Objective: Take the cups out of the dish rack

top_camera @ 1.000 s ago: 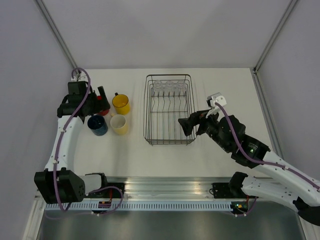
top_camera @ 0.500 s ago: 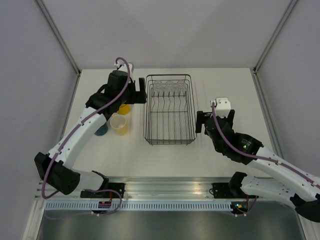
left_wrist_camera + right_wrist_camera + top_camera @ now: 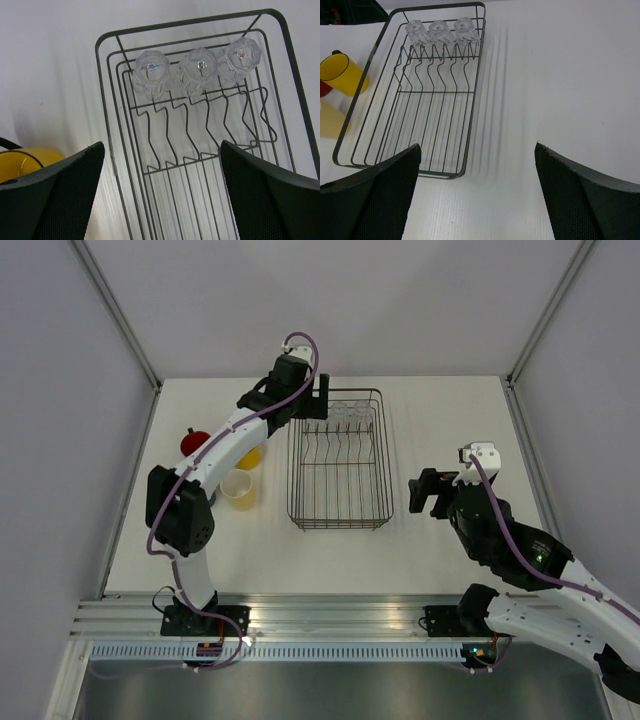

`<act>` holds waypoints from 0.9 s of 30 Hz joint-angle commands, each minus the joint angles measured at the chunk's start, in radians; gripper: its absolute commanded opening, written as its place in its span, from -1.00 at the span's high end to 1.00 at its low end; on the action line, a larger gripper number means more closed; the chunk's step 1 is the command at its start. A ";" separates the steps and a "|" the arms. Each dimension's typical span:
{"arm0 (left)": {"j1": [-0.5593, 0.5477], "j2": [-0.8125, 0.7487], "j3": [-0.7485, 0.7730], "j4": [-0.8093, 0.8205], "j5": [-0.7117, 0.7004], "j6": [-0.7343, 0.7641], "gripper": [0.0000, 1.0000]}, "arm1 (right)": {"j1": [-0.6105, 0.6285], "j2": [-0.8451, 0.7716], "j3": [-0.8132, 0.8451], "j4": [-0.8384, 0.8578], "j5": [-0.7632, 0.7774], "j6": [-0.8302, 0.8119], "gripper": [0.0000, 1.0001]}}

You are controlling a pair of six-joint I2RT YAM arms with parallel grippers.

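The dish rack (image 3: 338, 502) is a dark wire basket in the middle of the table. Three clear glass cups (image 3: 340, 412) stand upside down in a row at its far end, also seen in the left wrist view (image 3: 200, 67) and the right wrist view (image 3: 439, 30). My left gripper (image 3: 318, 402) hangs open and empty over the rack's far left corner (image 3: 161, 146), just short of the glasses. My right gripper (image 3: 425, 492) is open and empty over bare table beside the rack's near right corner (image 3: 477, 146). On the table to the rack's left are a red mug (image 3: 194, 440), an orange-yellow mug (image 3: 248, 457) and a cream mug (image 3: 238, 489).
The left arm stretches over the mugs and hides part of the orange-yellow one (image 3: 30, 162). Grey walls with metal posts close in the white table (image 3: 450, 420) on three sides. A metal rail (image 3: 330, 612) with both arm bases runs along the near edge.
My left arm swung from the mugs on the left across to the rack's far end. My right gripper drew back from the rack's right side, high over the table. Both stayed open.
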State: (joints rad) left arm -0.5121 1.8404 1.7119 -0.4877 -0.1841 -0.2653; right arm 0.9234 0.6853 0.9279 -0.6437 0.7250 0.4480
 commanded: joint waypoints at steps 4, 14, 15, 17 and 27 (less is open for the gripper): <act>0.000 0.175 0.172 0.087 -0.052 0.104 -0.90 | -0.003 -0.007 -0.006 0.032 -0.039 -0.025 -0.96; 0.009 0.376 0.340 0.098 -0.090 0.126 -0.67 | -0.003 0.029 -0.017 0.055 -0.105 -0.028 -0.96; 0.011 0.394 0.348 0.098 -0.091 0.127 -0.65 | -0.004 0.033 -0.018 0.055 -0.105 -0.031 -0.96; 0.017 0.411 0.364 0.097 -0.092 0.126 -0.61 | -0.003 0.039 -0.020 0.055 -0.101 -0.037 -0.96; 0.038 0.487 0.393 0.097 -0.081 0.123 -0.60 | -0.003 0.074 -0.021 0.070 -0.098 -0.061 -0.96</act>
State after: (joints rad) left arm -0.4828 2.3054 2.0544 -0.4202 -0.2611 -0.1776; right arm 0.9226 0.7528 0.9073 -0.5987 0.6308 0.4053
